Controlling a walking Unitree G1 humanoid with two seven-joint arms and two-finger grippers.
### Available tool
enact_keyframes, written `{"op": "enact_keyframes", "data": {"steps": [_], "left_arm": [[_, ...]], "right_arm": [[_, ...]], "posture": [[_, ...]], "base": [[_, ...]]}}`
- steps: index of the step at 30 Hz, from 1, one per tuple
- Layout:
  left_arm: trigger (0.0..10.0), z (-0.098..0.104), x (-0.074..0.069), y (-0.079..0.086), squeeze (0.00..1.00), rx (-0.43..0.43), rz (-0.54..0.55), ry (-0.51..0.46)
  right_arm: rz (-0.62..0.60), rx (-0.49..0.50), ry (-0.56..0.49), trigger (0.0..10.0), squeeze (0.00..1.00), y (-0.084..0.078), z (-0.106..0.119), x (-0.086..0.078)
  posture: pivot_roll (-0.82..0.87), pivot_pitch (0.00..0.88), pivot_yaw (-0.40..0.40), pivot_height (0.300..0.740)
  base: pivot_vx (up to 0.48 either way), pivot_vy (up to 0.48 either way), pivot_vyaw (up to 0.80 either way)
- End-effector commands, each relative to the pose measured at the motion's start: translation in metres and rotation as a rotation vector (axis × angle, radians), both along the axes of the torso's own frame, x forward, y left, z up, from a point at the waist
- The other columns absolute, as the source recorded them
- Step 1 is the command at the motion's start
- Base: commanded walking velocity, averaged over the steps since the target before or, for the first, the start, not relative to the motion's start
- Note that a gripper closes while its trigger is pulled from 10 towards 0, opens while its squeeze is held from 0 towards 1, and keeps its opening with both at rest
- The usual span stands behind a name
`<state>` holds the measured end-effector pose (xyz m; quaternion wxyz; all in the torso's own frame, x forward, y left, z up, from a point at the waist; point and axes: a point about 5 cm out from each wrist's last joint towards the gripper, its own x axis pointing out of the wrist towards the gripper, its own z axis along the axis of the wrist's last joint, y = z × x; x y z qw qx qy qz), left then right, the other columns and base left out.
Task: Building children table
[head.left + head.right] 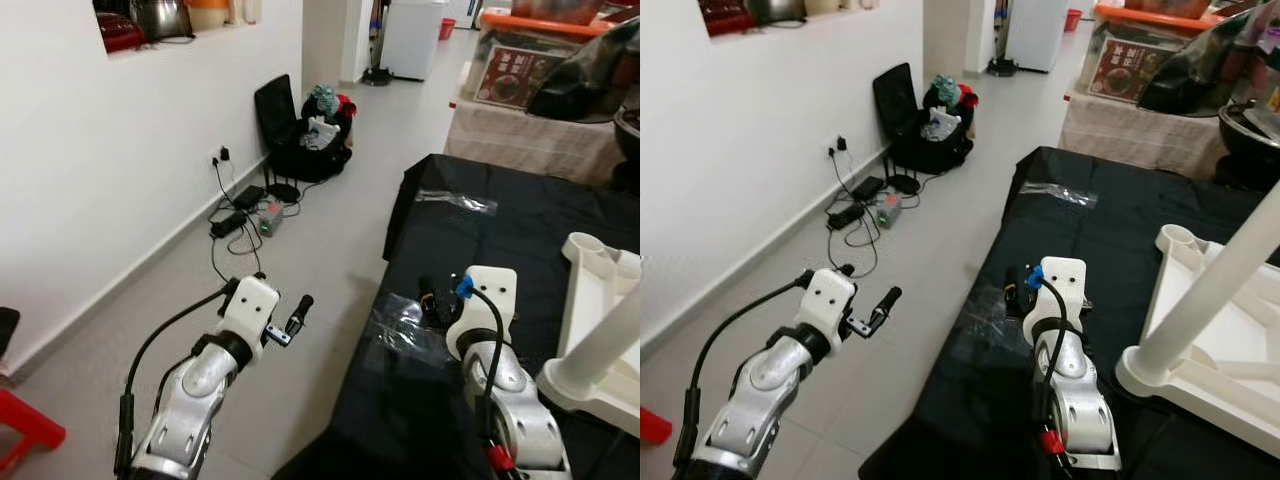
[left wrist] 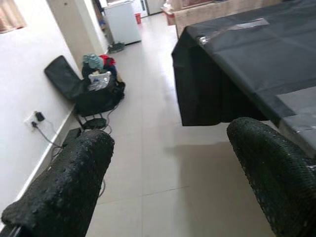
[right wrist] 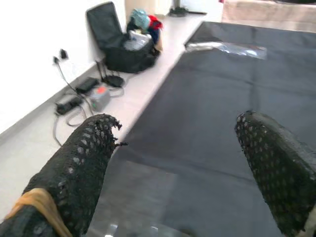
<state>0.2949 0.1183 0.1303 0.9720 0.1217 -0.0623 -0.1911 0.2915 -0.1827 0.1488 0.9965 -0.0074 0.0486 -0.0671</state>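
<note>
Left gripper (image 2: 168,177) raised forward, right gripper (image 3: 182,173) likewise (jaws spread, empty)

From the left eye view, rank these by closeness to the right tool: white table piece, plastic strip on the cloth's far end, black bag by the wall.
1. White table piece, just to the right tool's right on the black cloth.
2. Plastic strip, farther up the cloth.
3. Black bag, across the floor, against the left wall.

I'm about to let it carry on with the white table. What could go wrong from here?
The white table lies upside down near the black-covered surface's edge; a push might slide it. The open right gripper hovers over clear plastic sheets, which could snag. Cables on the floor could trip it.
</note>
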Motion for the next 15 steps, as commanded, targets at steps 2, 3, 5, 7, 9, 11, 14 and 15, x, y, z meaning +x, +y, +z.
{"op": "enact_keyframes", "data": {"steps": [2, 3, 5, 7, 9, 11, 14, 15], "left_arm": [[10.0, 0.0009, 0.0011, 0.0003, 0.00, -0.005, -0.006, 0.009], [10.0, 0.0009, 0.0011, 0.0003, 0.00, -0.005, -0.006, 0.009], [10.0, 0.0013, 0.0015, 0.0008, 0.00, -0.003, -0.007, 0.009], [10.0, 0.0019, 0.0018, 0.0010, 0.00, -0.005, -0.007, 0.010], [10.0, 0.0026, 0.0020, 0.0012, 0.00, -0.006, -0.009, 0.008], [10.0, 0.0031, 0.0022, 0.0013, 0.00, -0.006, -0.011, 0.007], [10.0, 0.0045, 0.0027, 0.0004, 0.00, -0.007, -0.017, 0.002], [10.0, 0.0045, 0.0027, 0.0004, 0.00, -0.007, -0.017, 0.002]], "right_arm": [[-0.009, 0.008, 0.019, 10.0, 0.00, -0.0009, -0.0033, 0.0001], [-0.009, 0.008, 0.019, 10.0, 0.00, -0.0009, -0.0033, 0.0001], [-0.010, 0.010, 0.019, 10.0, 0.00, -0.0006, -0.0034, 0.0005], [-0.011, 0.012, 0.019, 10.0, 0.00, -0.0004, -0.0034, 0.0008], [-0.014, 0.018, 0.009, 10.0, 0.00, -0.0004, -0.0027, 0.0008], [-0.015, 0.011, 0.000, 10.0, 0.00, -0.0004, -0.0016, 0.0010], [-0.015, 0.006, -0.013, 10.0, 0.00, -0.0004, 0.0000, 0.0015], [-0.015, 0.006, -0.013, 10.0, 0.00, -0.0004, 0.0000, 0.0015]], "posture": [[-0.01, 0.000, -0.070, 0.740], [-0.01, 0.000, -0.070, 0.740], [-0.01, 0.000, -0.069, 0.740], [-0.01, 0.000, -0.068, 0.740], [-0.01, 0.000, -0.068, 0.740], [-0.01, 0.000, -0.067, 0.740], [-0.01, 0.000, -0.066, 0.740], [-0.01, 0.000, -0.066, 0.740]], "base": [[0.000, 0.304, -0.80], [0.000, 0.304, -0.80], [0.000, 0.304, -0.80], [0.000, 0.480, -0.80], [0.000, 0.480, -0.80], [0.000, 0.480, -0.40], [0.000, 0.480, 0.00], [0.000, 0.480, 0.00]]}}
